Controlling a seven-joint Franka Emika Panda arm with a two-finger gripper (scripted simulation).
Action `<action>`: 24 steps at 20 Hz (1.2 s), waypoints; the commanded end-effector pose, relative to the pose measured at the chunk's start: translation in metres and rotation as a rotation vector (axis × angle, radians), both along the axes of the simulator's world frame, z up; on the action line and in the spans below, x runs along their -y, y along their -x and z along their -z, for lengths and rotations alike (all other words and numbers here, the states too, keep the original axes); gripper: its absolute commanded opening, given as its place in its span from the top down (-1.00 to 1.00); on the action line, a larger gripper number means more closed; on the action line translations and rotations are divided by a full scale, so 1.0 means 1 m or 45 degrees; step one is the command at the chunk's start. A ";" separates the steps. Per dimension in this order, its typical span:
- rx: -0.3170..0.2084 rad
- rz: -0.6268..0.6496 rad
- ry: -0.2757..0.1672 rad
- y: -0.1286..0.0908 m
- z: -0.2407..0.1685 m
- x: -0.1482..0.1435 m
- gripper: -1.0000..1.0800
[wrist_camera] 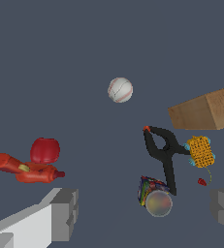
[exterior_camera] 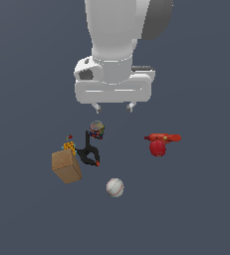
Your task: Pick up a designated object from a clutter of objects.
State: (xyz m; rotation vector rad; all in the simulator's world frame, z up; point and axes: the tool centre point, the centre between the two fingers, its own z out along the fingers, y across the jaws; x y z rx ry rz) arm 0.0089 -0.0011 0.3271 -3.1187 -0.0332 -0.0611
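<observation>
Dark slate-grey floor fills both views. Above it hangs the white arm's gripper (exterior_camera: 113, 106), fingers spread wide and holding nothing. Nearest below it stands a small colourful can (exterior_camera: 96, 129). A black clamp (exterior_camera: 89, 154) lies just beyond the can. Touching the clamp's handle, the small orange-yellow studded brick (wrist_camera: 200, 151) rests close to the brown box (exterior_camera: 66, 166). A white baseball (exterior_camera: 115, 187) sits apart, and a red power drill (exterior_camera: 160, 143) lies off toward the exterior view's right.
</observation>
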 end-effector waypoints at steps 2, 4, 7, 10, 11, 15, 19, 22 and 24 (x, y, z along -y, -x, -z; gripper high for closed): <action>-0.001 0.002 -0.001 0.000 0.000 0.000 -0.92; -0.007 0.013 -0.006 0.001 0.003 0.003 -0.92; -0.027 0.049 -0.024 0.002 0.011 0.013 -0.92; -0.040 0.075 -0.036 0.004 0.016 0.018 -0.92; -0.041 0.078 -0.038 0.004 0.016 0.019 -0.92; -0.038 0.070 -0.035 0.004 0.017 0.019 -0.92; -0.038 0.055 -0.036 0.002 0.024 0.026 -0.92; -0.037 0.034 -0.035 0.000 0.033 0.034 -0.92; -0.036 0.017 -0.035 -0.001 0.041 0.042 -0.92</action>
